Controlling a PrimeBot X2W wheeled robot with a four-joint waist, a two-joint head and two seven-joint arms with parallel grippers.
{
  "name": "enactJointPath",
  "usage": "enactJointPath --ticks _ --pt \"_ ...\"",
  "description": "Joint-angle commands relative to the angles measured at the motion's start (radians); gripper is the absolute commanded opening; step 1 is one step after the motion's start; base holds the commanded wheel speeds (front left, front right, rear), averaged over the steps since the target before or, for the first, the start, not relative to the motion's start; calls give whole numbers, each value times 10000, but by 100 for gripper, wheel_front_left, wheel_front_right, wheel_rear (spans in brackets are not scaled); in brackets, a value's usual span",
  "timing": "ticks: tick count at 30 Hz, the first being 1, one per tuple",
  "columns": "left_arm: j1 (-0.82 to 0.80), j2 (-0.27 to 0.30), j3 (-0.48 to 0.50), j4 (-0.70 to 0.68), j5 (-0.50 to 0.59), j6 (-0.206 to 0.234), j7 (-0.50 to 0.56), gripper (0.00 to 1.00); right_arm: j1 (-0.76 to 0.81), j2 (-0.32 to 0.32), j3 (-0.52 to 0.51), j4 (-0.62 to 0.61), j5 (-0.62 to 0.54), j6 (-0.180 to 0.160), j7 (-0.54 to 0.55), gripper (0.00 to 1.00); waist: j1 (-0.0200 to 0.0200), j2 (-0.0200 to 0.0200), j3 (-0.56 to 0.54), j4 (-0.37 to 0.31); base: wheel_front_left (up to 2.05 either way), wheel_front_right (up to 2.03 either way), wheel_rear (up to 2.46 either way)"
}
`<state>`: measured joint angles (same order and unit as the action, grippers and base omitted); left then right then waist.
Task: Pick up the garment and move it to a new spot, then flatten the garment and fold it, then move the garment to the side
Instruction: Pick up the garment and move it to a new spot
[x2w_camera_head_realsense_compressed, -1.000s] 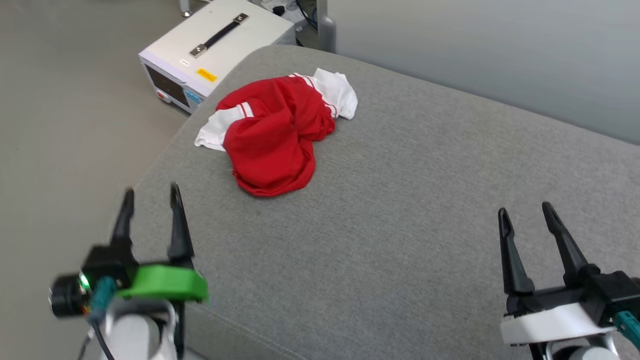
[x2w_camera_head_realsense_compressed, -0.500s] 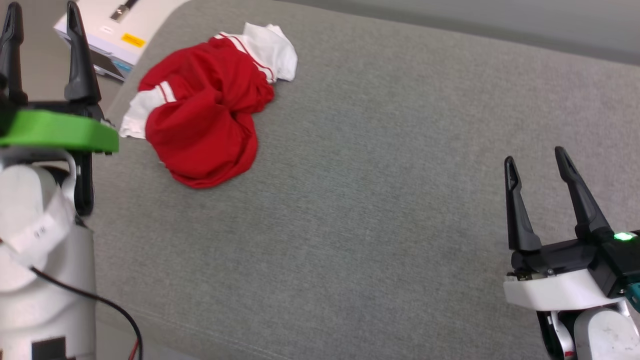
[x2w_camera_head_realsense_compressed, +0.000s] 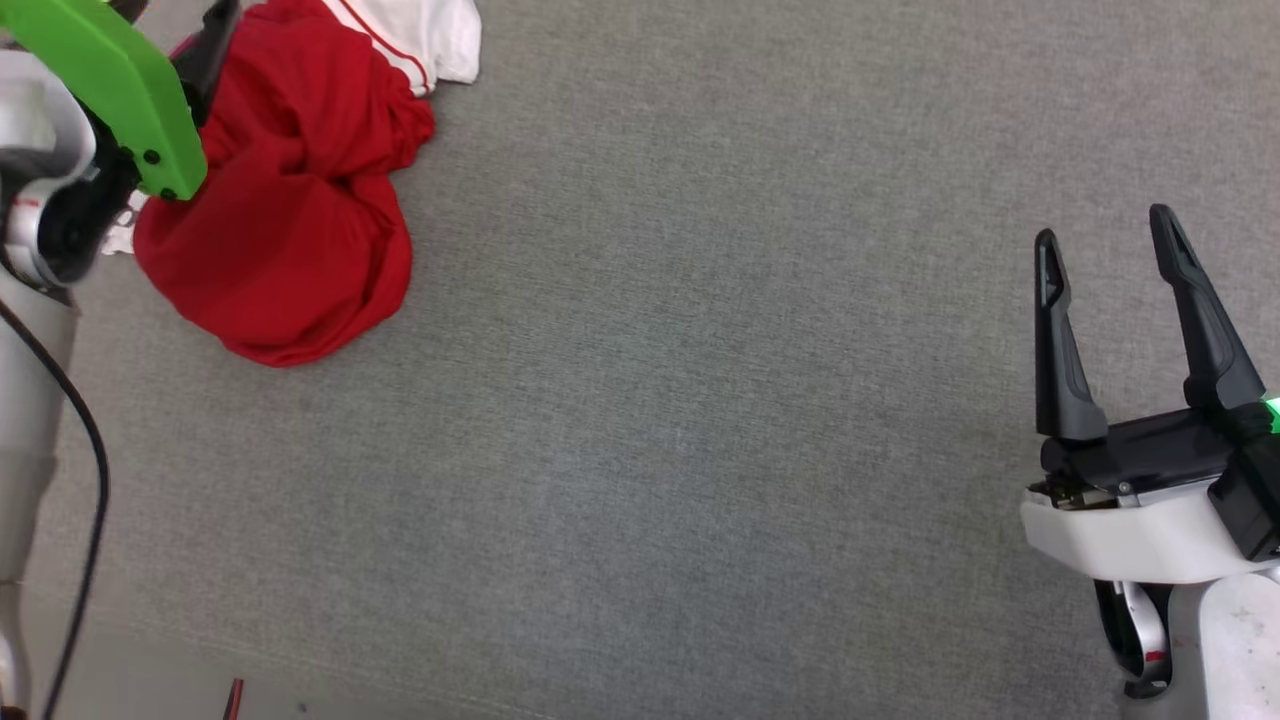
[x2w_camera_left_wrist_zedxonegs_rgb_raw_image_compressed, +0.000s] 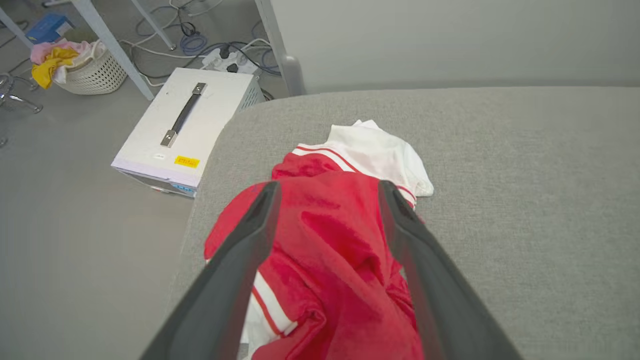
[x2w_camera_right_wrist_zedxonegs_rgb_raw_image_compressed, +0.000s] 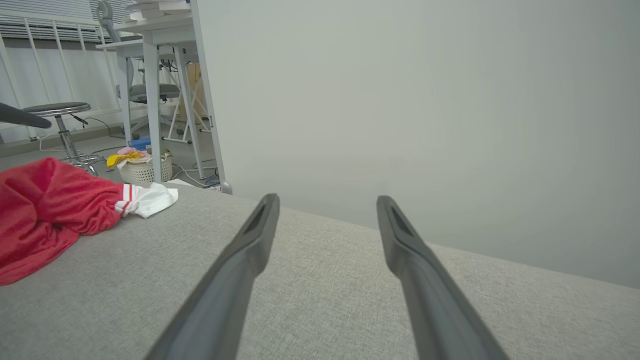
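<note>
Left gripper (x2w_camera_left_wrist_zedxonegs_rgb_raw_image_compressed: 328, 187): fingers spread wide, nothing pinched. It hangs over the red-and-white jersey (x2w_camera_left_wrist_zedxonegs_rgb_raw_image_compressed: 345, 240); I cannot tell whether the tips touch the cloth. The jersey lies bunched near the left edge of the grey upholstered surface (x2w_camera_head_realsense_compressed: 700, 400), with one white sleeve (x2w_camera_left_wrist_zedxonegs_rgb_raw_image_compressed: 380, 150) poking out on the far side. Right gripper (x2w_camera_head_realsense_compressed: 1102, 228): also spread and empty, well apart from the jersey over bare fabric.

Risks as I judge them:
- Closing on the top fold alone would lift one layer and drag the heap, twisting it further.
- The heap sits near the edge, so a sideways pull could spill it toward the white instrument case (x2w_camera_left_wrist_zedxonegs_rgb_raw_image_compressed: 185, 125) on the floor.
- Fingers driven too deep could snag the upholstery.
</note>
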<state>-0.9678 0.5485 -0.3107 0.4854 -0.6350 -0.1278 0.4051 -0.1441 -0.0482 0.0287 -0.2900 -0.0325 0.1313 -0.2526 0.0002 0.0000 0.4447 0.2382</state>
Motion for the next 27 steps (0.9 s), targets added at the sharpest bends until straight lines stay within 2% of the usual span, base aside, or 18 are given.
enactJointPath --ticks 1,7,12,14,15,24,25,26,27 --pt "-354 203 -341 24 -297 -27 530 100 -192 -20 -26 -99 -44 -6 -92 100 -2 0 377 -273 0 0 0" --pt "-835 516 -1468 307 -1521 -28 2499 100 -324 -20 -114 -128 3 -6 -92 100 -2 0 762 -436 0 0 0" --pt "-1099 708 -2362 930 -1324 -28 3199 100 -519 -20 -149 -136 52 -6 -92 100 -2 0 1104 -581 0 0 0" --pt "-1142 723 -2692 1252 -1207 -28 3335 100 -597 -20 -156 -130 74 -6 -92 100 -2 0 1225 -639 0 0 0" --pt "-1184 682 -3413 2093 -912 -28 3502 100 -770 -20 -169 -130 159 -6 -92 100 -2 0 1490 -780 0 0 0" --pt "-949 292 -3959 3389 -1199 -28 3073 100 -851 -20 -282 -61 373 -6 -92 100 -2 0 1603 -893 0 0 0" --pt "-935 265 -4053 3427 -1230 -28 3020 46 -838 -20 -302 -47 382 -6 -92 100 -2 0 1573 -876 0 0 0" --pt "-929 250 -4191 3419 -1264 -28 2930 0 -811 -20 -334 -24 405 -6 -92 100 -2 0 1516 -839 0 0 0" --pt "-950 262 -4312 3390 -1282 -28 2857 0 -791 -20 -356 -9 425 -6 -92 100 -2 0 1469 -802 0 0 0"
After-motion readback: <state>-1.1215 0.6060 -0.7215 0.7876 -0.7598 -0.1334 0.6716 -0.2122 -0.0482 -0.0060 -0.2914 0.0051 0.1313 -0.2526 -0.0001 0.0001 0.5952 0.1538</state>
